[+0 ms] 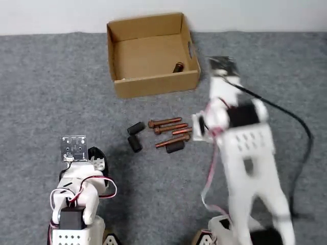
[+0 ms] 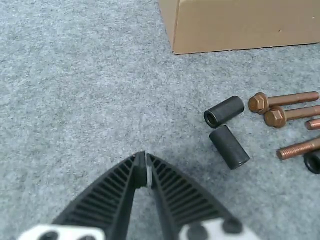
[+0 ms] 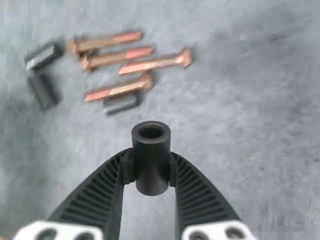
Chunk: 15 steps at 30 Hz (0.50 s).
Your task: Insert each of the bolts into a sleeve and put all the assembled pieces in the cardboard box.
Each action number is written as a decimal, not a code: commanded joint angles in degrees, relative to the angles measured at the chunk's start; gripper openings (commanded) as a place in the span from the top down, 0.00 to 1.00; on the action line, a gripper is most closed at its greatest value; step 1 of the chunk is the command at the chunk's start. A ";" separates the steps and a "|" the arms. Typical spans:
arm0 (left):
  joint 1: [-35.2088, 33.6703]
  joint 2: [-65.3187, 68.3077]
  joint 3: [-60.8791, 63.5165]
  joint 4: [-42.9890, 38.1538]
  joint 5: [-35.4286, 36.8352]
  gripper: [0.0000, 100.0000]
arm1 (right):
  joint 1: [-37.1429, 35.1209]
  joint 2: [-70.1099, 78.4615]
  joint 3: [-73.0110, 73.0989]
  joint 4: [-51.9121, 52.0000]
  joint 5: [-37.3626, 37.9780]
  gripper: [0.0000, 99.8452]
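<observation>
Four copper bolts (image 1: 168,130) lie in a loose row on the grey carpet, with three black sleeves (image 1: 135,136) beside them. My right gripper (image 3: 150,161) is shut on a fourth black sleeve (image 3: 150,137), held upright with its bore facing the camera, above the carpet just right of the bolts (image 3: 122,62). My left gripper (image 2: 145,165) is shut and holds nothing, hovering near-left of two sleeves (image 2: 227,130). The cardboard box (image 1: 152,81) stands at the back with one assembled piece (image 1: 178,67) in its right corner.
The right arm (image 1: 240,132) stretches up the right side of the carpet, trailing a black cable (image 1: 301,132). The left arm (image 1: 76,194) sits folded at the near left. Open carpet lies left of the box and around the loose parts.
</observation>
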 commanded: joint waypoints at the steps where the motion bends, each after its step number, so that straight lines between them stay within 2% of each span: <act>1: 0.18 -0.44 -0.22 0.44 -0.62 0.99 | 5.67 -16.75 14.07 -9.10 -0.79 0.99; 5: 0.18 -0.44 -0.22 0.35 -0.62 0.99 | 11.82 -30.81 28.48 -15.52 -0.62 0.99; 10: 0.18 -0.53 -0.22 0.00 -0.70 0.99 | 17.01 -42.86 39.74 -15.52 -0.35 0.99; 15: 0.18 -0.62 -0.57 -1.23 -7.82 0.99 | 18.86 -50.42 45.19 -12.70 -0.53 0.99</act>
